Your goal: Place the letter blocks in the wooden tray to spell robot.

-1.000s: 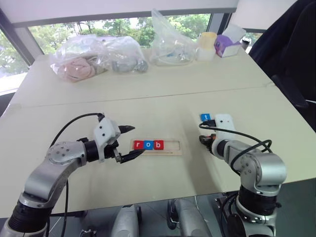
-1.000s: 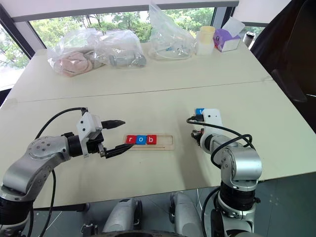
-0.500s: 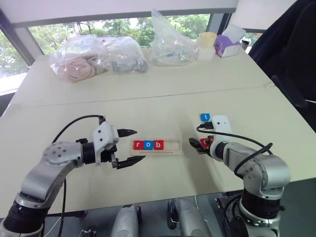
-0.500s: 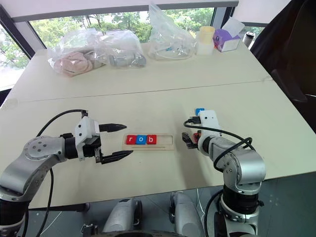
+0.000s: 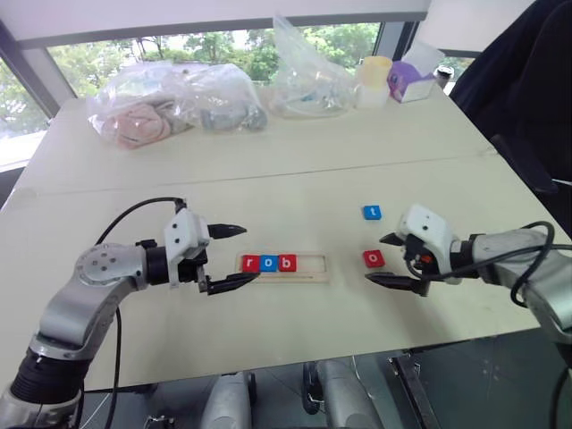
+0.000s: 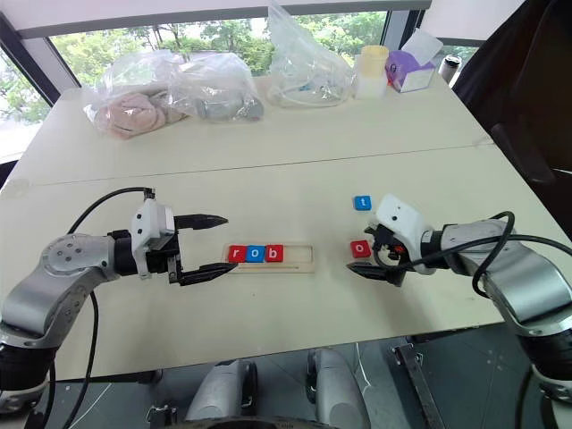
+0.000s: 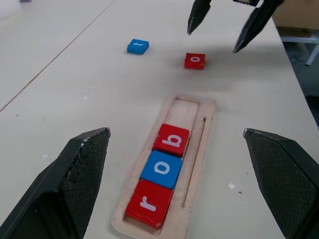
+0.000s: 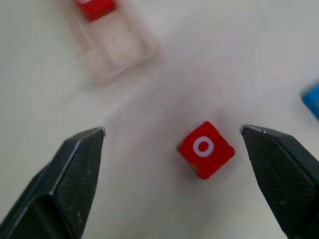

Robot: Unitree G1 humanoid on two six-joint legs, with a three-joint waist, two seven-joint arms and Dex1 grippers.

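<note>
Black right jaws: spread wide, empty, either side of the red o block [image 8: 205, 149] in the right wrist view, not touching it.
Right gripper [image 5: 391, 260]: hangs just beside that block on the table [image 5: 295, 170], on the side away from the tray; tips aimed toward the tray and tilted down.
Step in hand, as judged: picking up the loose o for the fourth slot.
Doing it well: lower until both fingers bracket two opposite flat sides; block sits cornerwise to the fingers in the wrist view, so roll the wrist to square up first, or expect a twist on closing. Grip low enough to hold, high enough to clear the table. Lift straight, then carry to the bare slot next to the b.
Black left jaws: also wide and empty, framing the near end of the tray in the left wrist view.
Left gripper [image 5: 230, 258]: poised just off the tray's r end, roughly level, pointing along the tray; good for bracing it, best kept clear of the incoming block.
Wooden tray [image 5: 313, 265]: between the two grippers, holding r [image 7: 148, 204], o [image 7: 161, 168], b [image 7: 171, 140] in a row; two slots bare at the right-hand end.
Blue t block [image 5: 372, 212]: on the table beyond the red o, apart from it; last to go.
Right arm: reaches in from the right edge, forearm low over the table.
Left arm: elbow out, cable looping above.
</note>
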